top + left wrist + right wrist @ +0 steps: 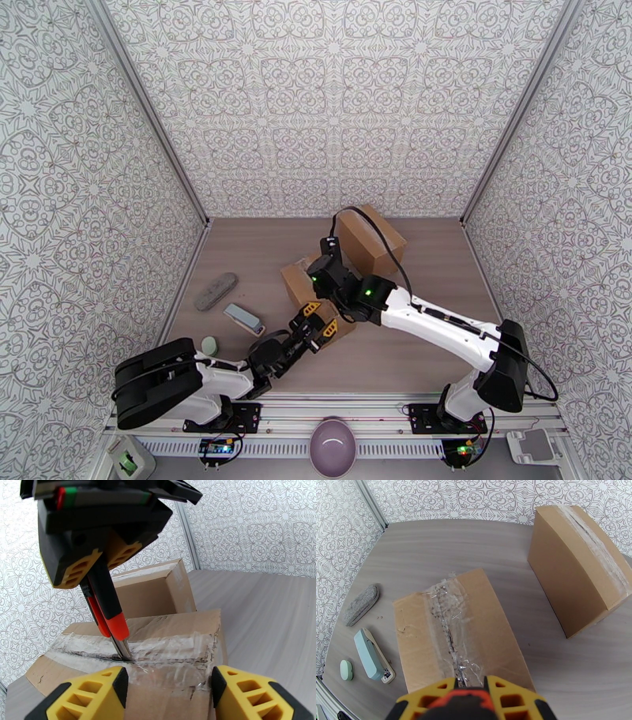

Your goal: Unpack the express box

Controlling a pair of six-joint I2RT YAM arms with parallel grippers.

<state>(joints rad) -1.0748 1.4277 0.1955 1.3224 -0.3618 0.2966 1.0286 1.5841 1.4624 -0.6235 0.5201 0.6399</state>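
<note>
The express box (297, 284) is a small cardboard carton, tape-sealed along its top, lying mid-table. It also appears in the left wrist view (173, 632) and the right wrist view (489, 638). My right gripper (320, 278) (100, 563) (468, 689) is shut on a black and orange-red box cutter (112, 614), pointing down. The blade tip (124, 651) sits in the crinkled tape seam. My left gripper (319, 319) (170, 685) stands open at the box's near end. Its yellow fingers (87, 693) hover over the top without closing on anything.
A second, larger sealed carton (373, 237) (572, 567) stands just behind the first. To the left lie a grey felt pad (216, 290), a teal stapler (243, 319) and a small green oval (209, 345). A purple bowl (333, 446) sits beyond the near edge.
</note>
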